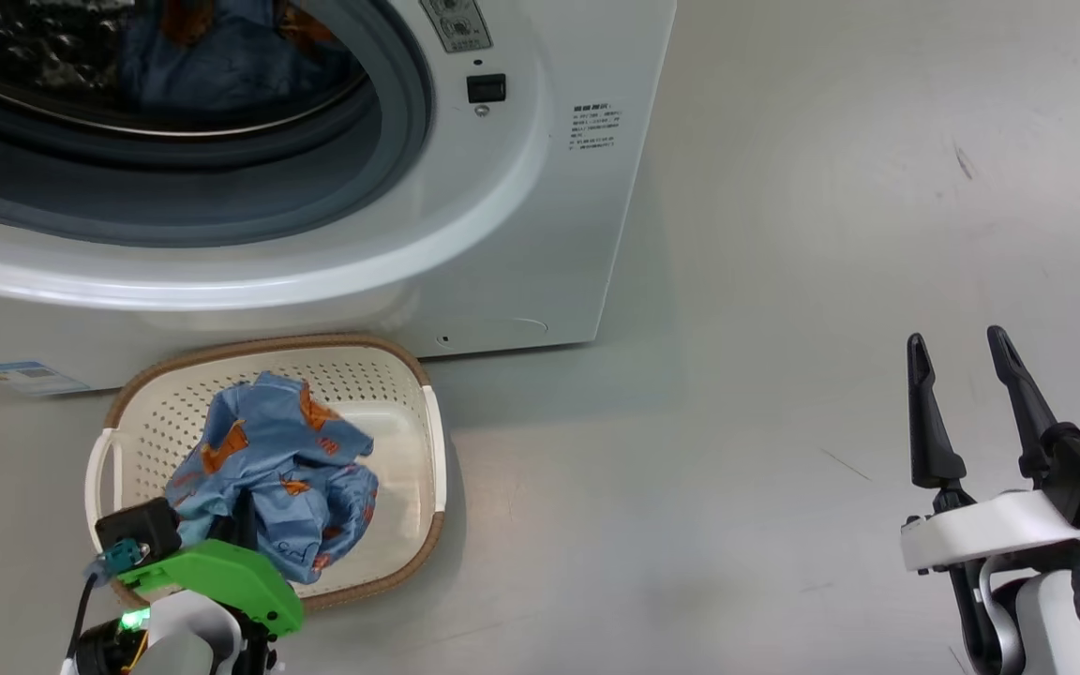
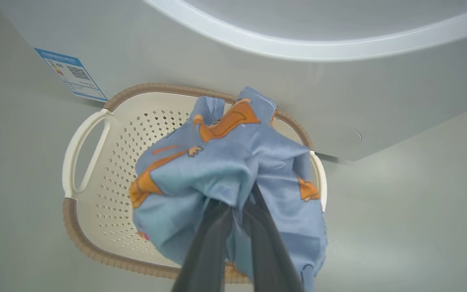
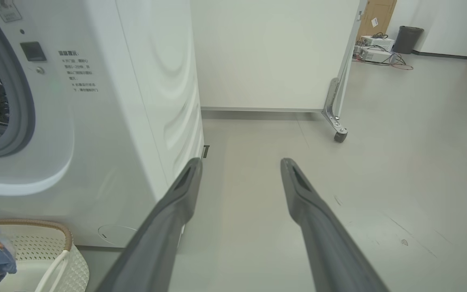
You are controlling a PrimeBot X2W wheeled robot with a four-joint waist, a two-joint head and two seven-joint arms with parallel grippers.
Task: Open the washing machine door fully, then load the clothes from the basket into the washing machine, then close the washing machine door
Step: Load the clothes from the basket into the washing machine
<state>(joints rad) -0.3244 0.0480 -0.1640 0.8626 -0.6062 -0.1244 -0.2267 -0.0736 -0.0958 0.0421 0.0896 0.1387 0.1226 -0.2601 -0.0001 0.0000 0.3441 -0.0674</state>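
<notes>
Risks, as I judge them:
- Clothes [image 2: 225,162]: a blue printed bundle, pinched by one fold above the basket [image 1: 381,361], which sits on the floor [image 1: 784,281] against the foot of the washing machine [image 1: 540,234]. A thin fold could slip free on the lift.
- Hanging hem: I cannot tell whether it is clear of the basket floor. If it drags, it may catch the brown rim and tip the light basket.
- Drum [image 1: 34,47]: a second blue piece [image 1: 221,66] lies inside. A trailing end could snag on the grey seal [image 1: 399,112] at the opening.

Arms:
- Left gripper [image 2: 239,202]: low over the basket, fingers angled down and forward, nearly together with cloth clamped between them.
- Right gripper [image 1: 955,336]: over bare floor, well apart from the machine, fingers pointing forward, spread wide, holding nothing.
</notes>
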